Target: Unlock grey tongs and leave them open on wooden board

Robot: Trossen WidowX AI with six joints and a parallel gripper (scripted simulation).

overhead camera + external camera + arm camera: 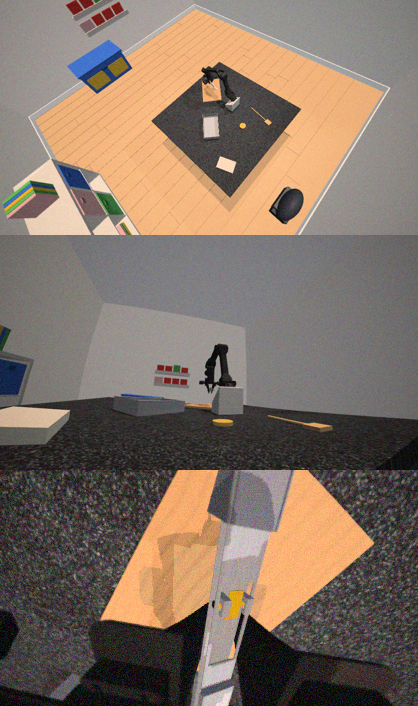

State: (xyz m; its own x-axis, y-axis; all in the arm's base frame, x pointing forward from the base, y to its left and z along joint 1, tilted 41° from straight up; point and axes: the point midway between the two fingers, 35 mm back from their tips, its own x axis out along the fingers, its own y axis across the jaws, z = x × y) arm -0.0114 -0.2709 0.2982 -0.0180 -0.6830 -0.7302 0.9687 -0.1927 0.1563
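Above the wooden board (207, 97) (193, 406) (320, 545), well clear of its surface, the tongs (213, 85) (211, 390) (245, 565) were held in the air, long, narrow and grey, with pale bands along the arms, a darker grey block-like part at one end and a small yellow piece set between two little grey lugs. Their two long sides lay close together; whether the lock had released could not be told. They ran between the fingers of the black hand (210, 390) (216, 642), which was closed on them, the block-like end reaching out beyond the fingertips in the wrist view. The hand pointed downward, below the bent black arm (224, 76) (222, 363), whose forearm dropped steeply from a high elbow over the bench (187, 116) (175, 439).
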